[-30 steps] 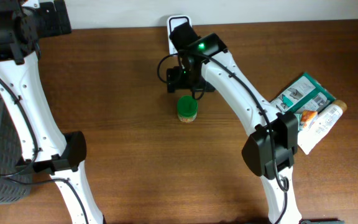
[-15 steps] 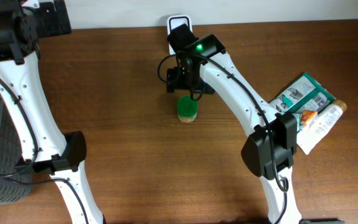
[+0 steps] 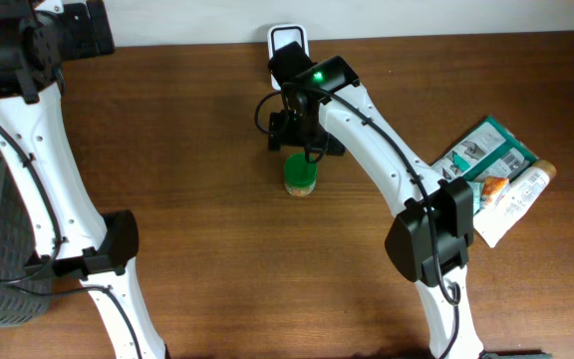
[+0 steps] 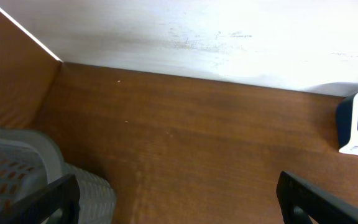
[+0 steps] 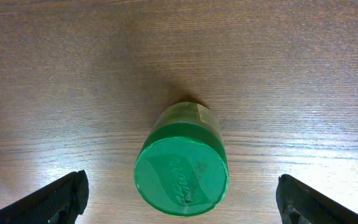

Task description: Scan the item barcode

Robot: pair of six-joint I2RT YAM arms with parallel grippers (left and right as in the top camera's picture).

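Brown wooden table (image 3: 187, 199) under a white wall: the right gripper (image 5: 182, 200) is hovering open over the jar (image 5: 182, 165).

Its jaws are standing wide, one on each side of the green-lidded jar and clear of it, gripping nothing. The jar is standing upright on the wood directly below and between them, probably so that closing will catch it squarely around the body. The scanner (image 3: 287, 45) is sitting just beyond the jaws at the table's far edge, which is likely why the jar is being approached here: a short lift should bring its label to the window. The left gripper (image 4: 182, 202) is hanging open and empty too, with bare wood between its jaws, a basket (image 4: 17, 174) beside one finger and the scanner off past the other, seemingly parked out of the way.
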